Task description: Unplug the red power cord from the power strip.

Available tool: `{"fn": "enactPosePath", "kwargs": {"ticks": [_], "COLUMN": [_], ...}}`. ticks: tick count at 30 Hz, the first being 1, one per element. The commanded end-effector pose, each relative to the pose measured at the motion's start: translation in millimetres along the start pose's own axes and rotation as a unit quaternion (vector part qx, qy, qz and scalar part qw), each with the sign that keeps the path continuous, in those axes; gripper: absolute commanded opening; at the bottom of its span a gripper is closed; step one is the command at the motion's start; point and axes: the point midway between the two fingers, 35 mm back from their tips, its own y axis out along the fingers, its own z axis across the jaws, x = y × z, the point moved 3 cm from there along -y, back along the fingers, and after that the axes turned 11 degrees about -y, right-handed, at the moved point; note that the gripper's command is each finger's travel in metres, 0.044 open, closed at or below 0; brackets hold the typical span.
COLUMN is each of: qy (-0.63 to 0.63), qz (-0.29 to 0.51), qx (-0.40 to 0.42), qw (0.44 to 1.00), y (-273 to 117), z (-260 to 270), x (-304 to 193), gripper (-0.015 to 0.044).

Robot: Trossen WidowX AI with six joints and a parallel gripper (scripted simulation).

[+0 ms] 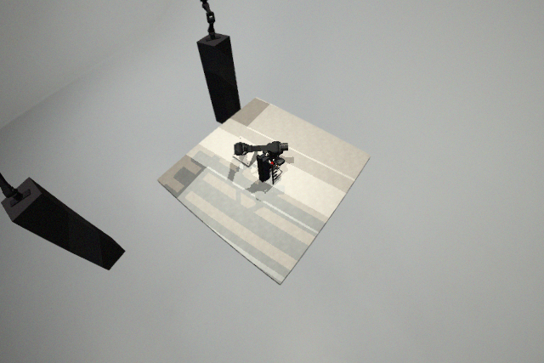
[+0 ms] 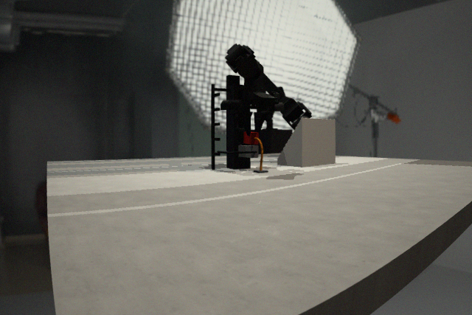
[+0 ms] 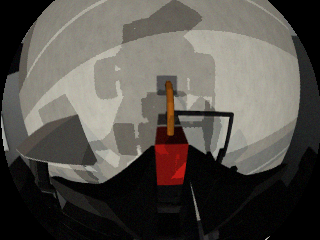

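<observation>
from the exterior view i'm seeing a thin black rack [image 2: 212, 126] standing at the left, then the dark upright power strip [image 2: 233, 121] on the table [image 2: 228, 235]. just right of it my gripper [image 2: 249, 134] is reaching down, its jaws pinching the red plug [image 2: 250, 138], which is sitting against the strip's side above a grey block [image 2: 248, 150]. the orange cord [image 2: 260, 153] is curving down from the plug to the tabletop. further right a pale box [image 2: 312, 142] is standing.
</observation>
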Motion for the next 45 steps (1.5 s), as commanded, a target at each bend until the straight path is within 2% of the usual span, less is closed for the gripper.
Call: {"fn": "enactPosePath", "kwargs": {"ticks": [1,16,29,33,38,45], "qy": [0.007,0.006,0.005,0.005,0.005,0.005], "qz": [-0.035,-0.035,-0.033,-0.034,-0.035,-0.035], "qx": [-0.011,-0.011,-0.011,-0.012,-0.012,-0.012], "qw": [0.999,0.999,0.999,0.999,0.999,0.999], "y": [-11,-17,-11,-17,-28,-28], "z": [-8,-11,-9,-14,-20,-20], "x": [27,51,43,60,99,101], "gripper": [0.0000,0.0000,0.0341,0.0440,0.0440,0.0440]}}
